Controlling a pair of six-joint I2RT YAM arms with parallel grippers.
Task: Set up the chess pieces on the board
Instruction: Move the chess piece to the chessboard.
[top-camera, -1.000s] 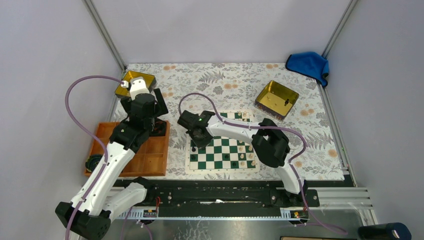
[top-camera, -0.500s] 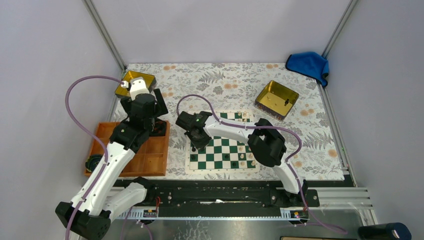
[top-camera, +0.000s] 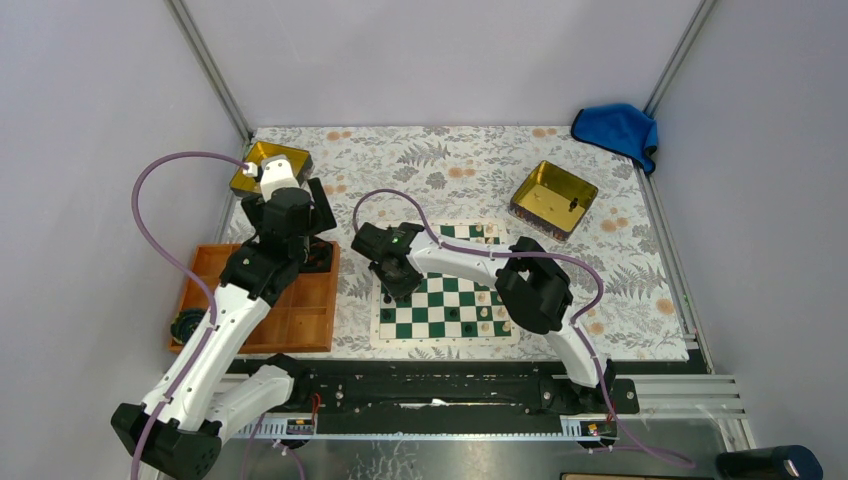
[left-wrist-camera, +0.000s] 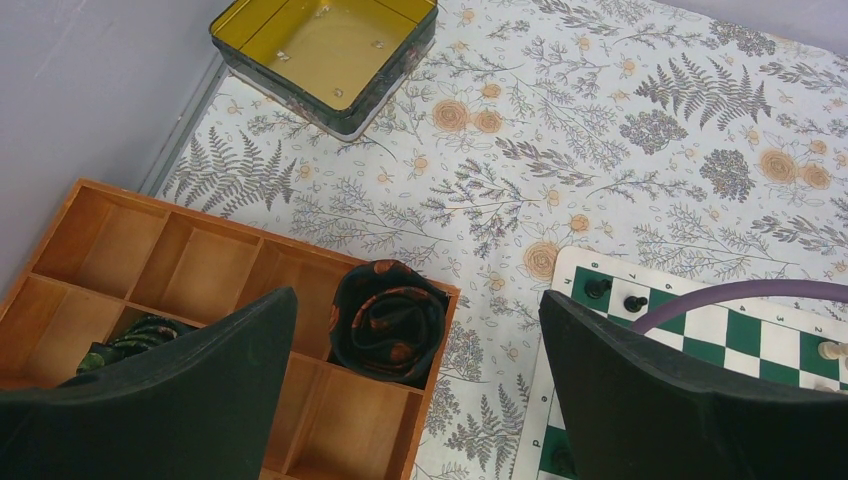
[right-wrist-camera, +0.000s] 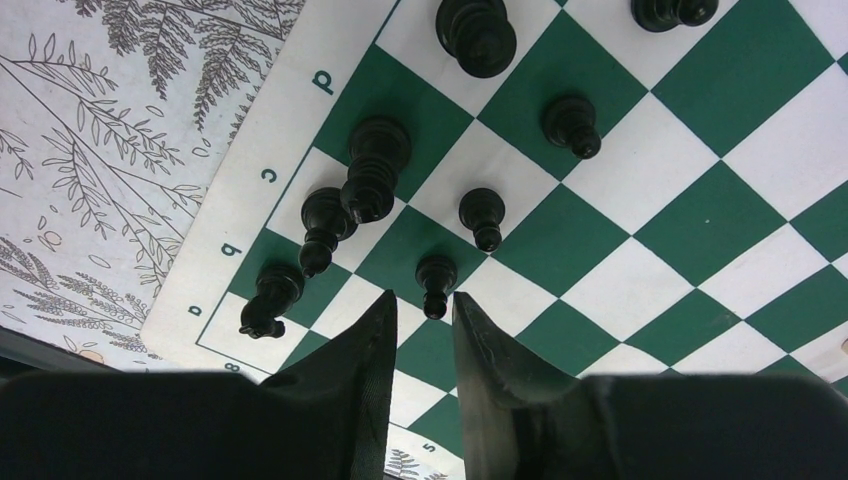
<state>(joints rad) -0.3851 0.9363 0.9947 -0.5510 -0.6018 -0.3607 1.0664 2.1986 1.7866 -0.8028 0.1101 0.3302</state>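
Jaws: narrowly parted on the right gripper (right-wrist-camera: 425, 298), clamping nothing, one black pawn (right-wrist-camera: 435, 283) upright just ahead of the fingertips; spread wide and empty on the left gripper (left-wrist-camera: 418, 298).

Right arm (top-camera: 470, 262): up from the near right to a bent elbow beside the right edge of the board (right-wrist-camera: 640, 230), then leftward and low across the checks to the far-left corner, wrist pitched down. Left arm (top-camera: 215, 330): a long rise from the near left over the orange tray (top-camera: 300, 325), gripper hovering above its far right corner, pointing down and forward.

Inside the tray, a dark rolled cloth (left-wrist-camera: 388, 318) in one far compartment.

Around the right fingertips, the chess pieces (right-wrist-camera: 372, 170) clustered on the corner squares: pawns in one row, taller figures behind them beside the border. Printed along that white border, upside down from the wrist: d, c, b, a, then an 8 near the corner. On the near right squares, cream figures (top-camera: 486, 320).

Farther off, a gold tin (top-camera: 268, 160) beyond the tray and a second gold tin (top-camera: 553, 197) right of the board; in the far right corner, a blue cloth (top-camera: 618, 128).
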